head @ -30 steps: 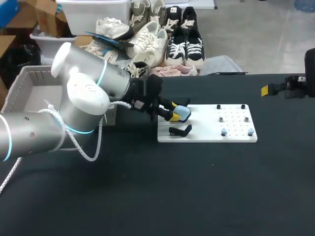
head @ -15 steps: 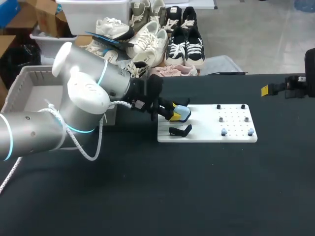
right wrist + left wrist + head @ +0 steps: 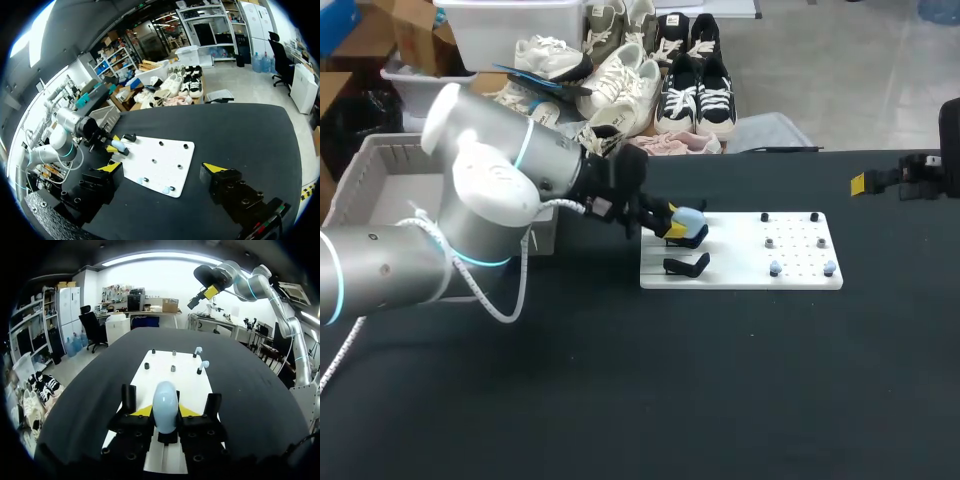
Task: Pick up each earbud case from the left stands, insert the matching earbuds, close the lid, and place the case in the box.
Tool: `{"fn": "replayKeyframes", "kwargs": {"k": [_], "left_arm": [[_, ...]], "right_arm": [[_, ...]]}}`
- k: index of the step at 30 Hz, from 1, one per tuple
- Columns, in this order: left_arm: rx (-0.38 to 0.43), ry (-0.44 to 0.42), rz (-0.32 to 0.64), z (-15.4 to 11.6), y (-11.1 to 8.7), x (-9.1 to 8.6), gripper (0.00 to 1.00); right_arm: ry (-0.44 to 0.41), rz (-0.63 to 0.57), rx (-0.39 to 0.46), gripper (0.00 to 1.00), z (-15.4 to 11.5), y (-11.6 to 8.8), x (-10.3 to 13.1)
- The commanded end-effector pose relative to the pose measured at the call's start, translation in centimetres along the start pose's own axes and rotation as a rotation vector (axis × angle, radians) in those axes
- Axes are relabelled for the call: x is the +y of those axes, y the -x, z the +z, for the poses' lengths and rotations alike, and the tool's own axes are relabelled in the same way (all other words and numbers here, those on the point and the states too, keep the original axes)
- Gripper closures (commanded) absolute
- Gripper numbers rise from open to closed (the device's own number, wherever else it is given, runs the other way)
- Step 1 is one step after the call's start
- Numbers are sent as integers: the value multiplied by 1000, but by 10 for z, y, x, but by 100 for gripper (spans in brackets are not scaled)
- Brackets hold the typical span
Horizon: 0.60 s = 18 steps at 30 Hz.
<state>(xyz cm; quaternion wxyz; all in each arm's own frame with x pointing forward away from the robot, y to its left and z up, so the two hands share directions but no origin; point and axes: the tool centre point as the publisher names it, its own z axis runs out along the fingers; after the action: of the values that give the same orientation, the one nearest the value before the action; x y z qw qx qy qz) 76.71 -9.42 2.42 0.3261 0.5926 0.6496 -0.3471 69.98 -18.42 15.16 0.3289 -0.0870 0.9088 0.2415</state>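
The left pincer (image 3: 165, 412) has its two yellow tips pressed on both sides of the little blue earbud case (image 3: 165, 397). It squeezes so the case won't slip. The case is at the back of the white board (image 3: 740, 255), just behind the bare black stand (image 3: 686, 265). I can't tell if it is lifted yet. The blue earbuds (image 3: 775, 268) wait on pegs at the board's other end, for putting in, I think. The right pincer (image 3: 164, 167) hangs wide open and empty, well away, maybe ready to help. The box (image 3: 360, 165) sits behind the left arm.
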Motion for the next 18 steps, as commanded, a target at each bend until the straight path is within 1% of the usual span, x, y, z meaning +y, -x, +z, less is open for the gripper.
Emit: {"fn": "replayKeyframes", "kwargs": {"k": [1,4,7,16,17,18], "left_arm": [[4,8,-9,4,-4,3,100],[8,12,-12,8,-7,3,100],[19,13,4,10,-8,1,100],[44,15,25,11,-9,-1,100],[48,15,28,11,-9,0,90],[49,17,29,11,-9,0,68]], "right_arm": [[4,-1,-1,0,0,0,-1],[4,-1,-1,0,0,0,-1],[4,-1,-1,0,0,0,-1],[4,-1,-1,0,0,0,-1],[4,-1,-1,0,0,0,-1],[4,-1,-1,0,0,0,-1]]}}
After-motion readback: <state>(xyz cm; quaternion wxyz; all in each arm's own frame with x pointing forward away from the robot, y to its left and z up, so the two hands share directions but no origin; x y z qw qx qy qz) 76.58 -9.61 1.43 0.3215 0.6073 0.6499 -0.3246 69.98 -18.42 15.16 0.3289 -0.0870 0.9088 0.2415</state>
